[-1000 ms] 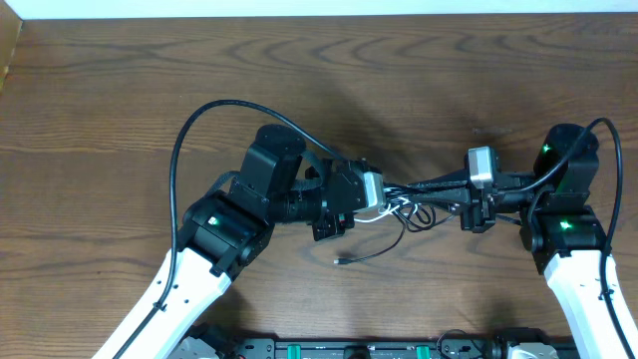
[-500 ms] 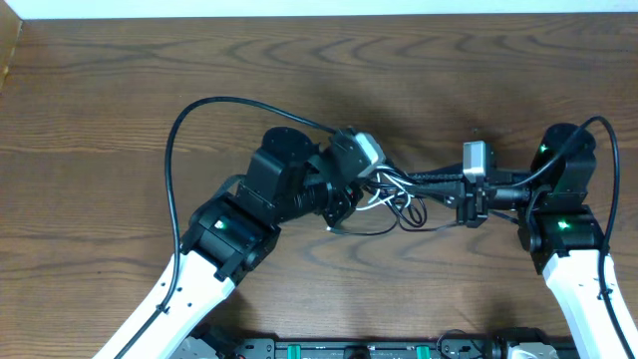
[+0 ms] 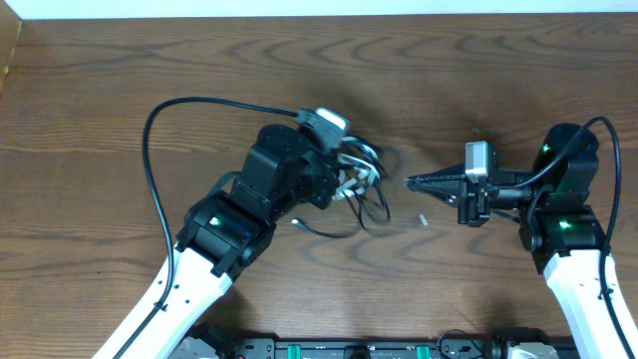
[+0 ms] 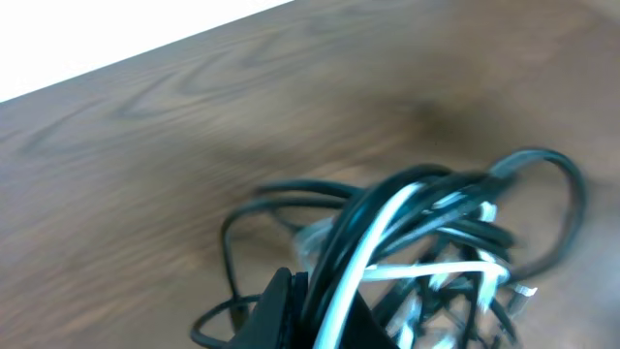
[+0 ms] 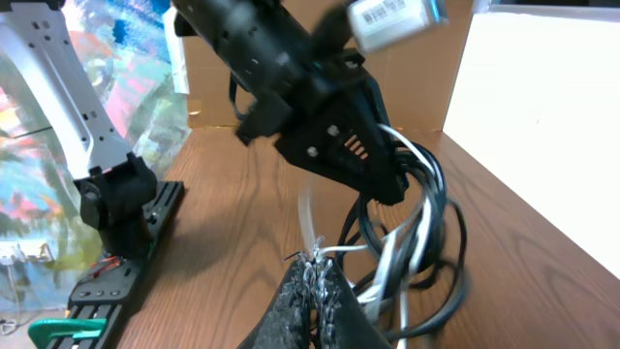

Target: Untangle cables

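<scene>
The cables (image 3: 371, 187) are a tangle of black loops and a white cord, hanging from my left gripper (image 3: 347, 170) near the table's middle. In the left wrist view, that gripper (image 4: 320, 308) is shut on a handful of black and white strands of the cables (image 4: 426, 223). My right gripper (image 3: 409, 182) is shut, a short way right of the tangle and apart from it. Seen from the right wrist, the right gripper (image 5: 315, 267) has frayed white bits and a thin pale strand at its tips, with the cables (image 5: 417, 223) dangling beyond.
A small white scrap (image 3: 422, 220) lies on the wooden table (image 3: 120, 80) below the right gripper's tip. One black cord end (image 3: 317, 227) trails toward the front. The left arm's thick black cable (image 3: 159, 115) arcs to the left. A cardboard box (image 5: 417, 68) stands behind.
The left gripper has swung up and to the left, carrying the tangle away from the right gripper. The right gripper, earlier inside the tangle, now stands apart from it.
</scene>
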Controlling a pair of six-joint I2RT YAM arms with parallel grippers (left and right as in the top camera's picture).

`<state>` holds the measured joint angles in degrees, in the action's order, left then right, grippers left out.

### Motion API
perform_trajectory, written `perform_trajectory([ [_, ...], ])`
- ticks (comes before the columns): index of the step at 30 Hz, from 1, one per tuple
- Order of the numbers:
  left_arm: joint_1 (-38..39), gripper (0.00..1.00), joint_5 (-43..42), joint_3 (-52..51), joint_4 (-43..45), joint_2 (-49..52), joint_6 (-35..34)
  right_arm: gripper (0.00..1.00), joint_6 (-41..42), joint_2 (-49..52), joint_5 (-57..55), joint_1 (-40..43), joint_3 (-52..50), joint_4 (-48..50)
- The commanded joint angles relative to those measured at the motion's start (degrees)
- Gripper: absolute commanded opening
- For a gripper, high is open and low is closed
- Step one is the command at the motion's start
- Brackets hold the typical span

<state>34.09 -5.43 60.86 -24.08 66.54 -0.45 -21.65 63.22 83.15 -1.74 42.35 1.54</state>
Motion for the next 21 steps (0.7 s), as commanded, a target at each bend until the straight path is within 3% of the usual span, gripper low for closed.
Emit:
perform_trajectory([
  [1,-0.44,0.08,8.26,1.62,-0.55,0.07,-3.74,0.01,4.28,-0.37,2.43,1.22,0.98,2.01],
  [7,-0.42,0.08,7.3,1.62,0.15,0.07,-3.69,0.01,15.98,-0.35,-6.03,2.19,0.98,4.66],
  [8,-0.42,0.08,6.1,1.62,0.17,0.07,-2.86,0.04,16.94,-0.35,-7.06,2.19,0.98,4.66],
  [10,-0.42,0.08,0.42,1.62,0.5,0.07,2.05,0.27,16.92,-0.33,-7.15,2.08,0.98,4.2],
  [12,-0.42,0.08,-5.38,1.62,1.14,0.07,5.66,0.38,16.63,-0.28,-7.19,2.01,0.96,3.34],
  [16,-0.42,0.08,-12.41,1.62,4.33,0.07,6.84,0.53,11.06,-0.2,-7.17,2.01,0.92,-0.87],
  [21,-0.39,0.07,-17.46,1.62,8.0,0.07,6.51,0.57,5.9,-0.2,-7.17,1.81,0.92,-4.44],
])
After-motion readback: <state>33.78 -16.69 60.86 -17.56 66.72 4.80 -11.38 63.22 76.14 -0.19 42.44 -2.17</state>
